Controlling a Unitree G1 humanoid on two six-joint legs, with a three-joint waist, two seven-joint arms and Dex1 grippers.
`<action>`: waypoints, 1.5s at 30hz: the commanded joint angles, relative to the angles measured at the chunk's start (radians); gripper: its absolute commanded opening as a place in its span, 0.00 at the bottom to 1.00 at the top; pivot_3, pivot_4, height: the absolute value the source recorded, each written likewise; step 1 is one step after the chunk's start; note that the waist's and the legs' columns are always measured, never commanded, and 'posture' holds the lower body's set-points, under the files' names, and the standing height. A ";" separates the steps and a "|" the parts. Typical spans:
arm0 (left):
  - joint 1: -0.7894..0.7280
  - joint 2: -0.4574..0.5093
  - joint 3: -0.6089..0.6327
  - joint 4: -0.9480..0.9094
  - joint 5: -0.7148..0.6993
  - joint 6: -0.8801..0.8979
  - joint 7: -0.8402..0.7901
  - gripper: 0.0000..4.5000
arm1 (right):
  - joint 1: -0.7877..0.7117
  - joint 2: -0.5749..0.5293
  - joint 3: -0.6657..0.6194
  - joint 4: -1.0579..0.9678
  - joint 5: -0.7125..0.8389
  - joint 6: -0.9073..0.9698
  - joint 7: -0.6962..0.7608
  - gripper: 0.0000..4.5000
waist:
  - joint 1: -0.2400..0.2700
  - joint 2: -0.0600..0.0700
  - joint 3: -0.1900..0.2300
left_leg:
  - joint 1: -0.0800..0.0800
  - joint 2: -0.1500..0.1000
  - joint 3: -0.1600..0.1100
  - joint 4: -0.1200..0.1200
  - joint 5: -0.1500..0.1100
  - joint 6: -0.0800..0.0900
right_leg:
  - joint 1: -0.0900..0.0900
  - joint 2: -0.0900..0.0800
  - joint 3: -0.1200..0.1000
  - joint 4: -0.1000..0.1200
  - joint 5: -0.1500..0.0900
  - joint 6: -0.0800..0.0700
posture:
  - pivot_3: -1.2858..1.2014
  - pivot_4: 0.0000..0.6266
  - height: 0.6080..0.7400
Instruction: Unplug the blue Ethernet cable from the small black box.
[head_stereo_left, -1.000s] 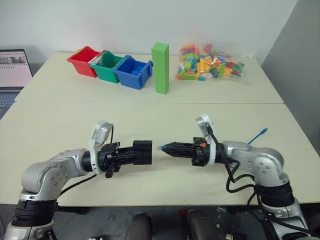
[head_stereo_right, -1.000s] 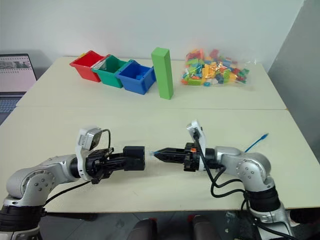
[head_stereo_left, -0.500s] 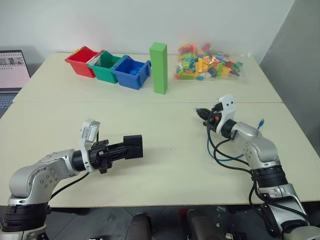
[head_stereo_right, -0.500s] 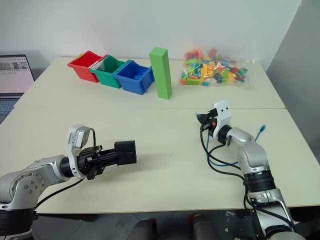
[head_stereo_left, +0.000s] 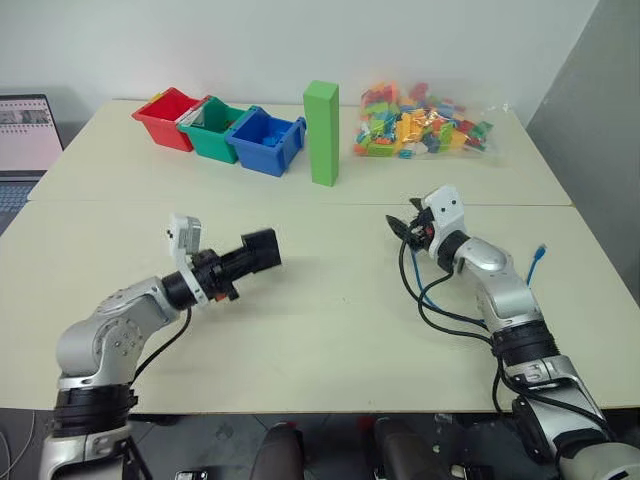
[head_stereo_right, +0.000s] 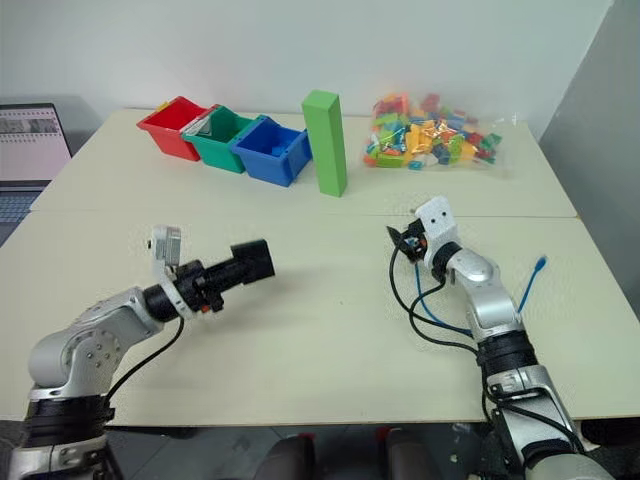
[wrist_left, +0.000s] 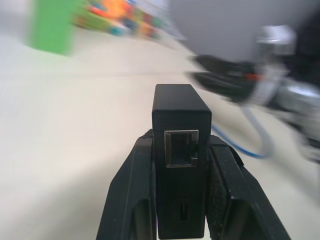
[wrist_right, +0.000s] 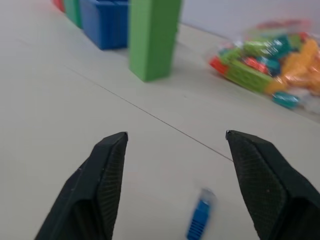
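1. Red plastic bin (head_stereo_left: 165, 118), green plastic bin (head_stereo_left: 212, 127) and blue plastic bin (head_stereo_left: 266, 142): a touching row near the far left corner of the cream table (head_stereo_left: 320, 330). The green bin holds something pale; the blue one holds small blue pieces; the red one's contents cannot be made out.
2. Clear plastic bag of mixed coloured bricks (head_stereo_left: 420, 124): lies near the far right corner.
3. Tall green rectangular block (head_stereo_left: 321, 134): upright, between the blue bin and the bag.
4. Small matte black box (wrist_left: 179, 150): clamped between the fingers of the left gripper (head_stereo_left: 240, 262), above the table's left half; its port is empty.
5. Thin bright blue Ethernet cable (head_stereo_left: 533, 264): free of the box, trailing beside the right arm toward the table's right edge; one plug (wrist_right: 199, 220) hangs below the right gripper (wrist_right: 175, 145), whose fingers stand wide apart, holding nothing.
6. Laptop (head_stereo_left: 22, 135): beyond the table's left edge.
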 joint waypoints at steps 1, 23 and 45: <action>-0.105 -0.029 0.020 0.177 0.193 -0.284 0.144 0.18 | 0.017 -0.058 0.048 -0.274 0.107 0.130 0.170 0.80 | 0.001 0.000 0.000 | 0.000 0.000 0.000 0.000 0.000 0.000 | 0.000 0.000 0.001 0.000 0.000 0.000 | 0.52 0.24 1.00; -0.240 -0.056 0.006 0.801 0.437 -0.781 0.203 0.68 | 0.015 -0.089 0.143 -0.527 0.120 0.407 0.212 0.82 | 0.000 -0.001 -0.001 | -0.001 -0.001 0.000 0.002 0.000 0.000 | 0.000 0.000 -0.001 0.002 0.001 0.001 | 0.52 0.24 1.00; 0.235 0.223 0.228 -0.096 0.209 -0.182 0.108 0.81 | 0.175 -0.312 -0.073 -0.528 0.165 0.398 0.298 0.82 | 0.000 -0.001 -0.001 | 0.000 0.000 -0.001 0.012 0.000 0.000 | -0.001 0.000 0.000 0.013 -0.002 0.006 | 0.52 0.24 1.00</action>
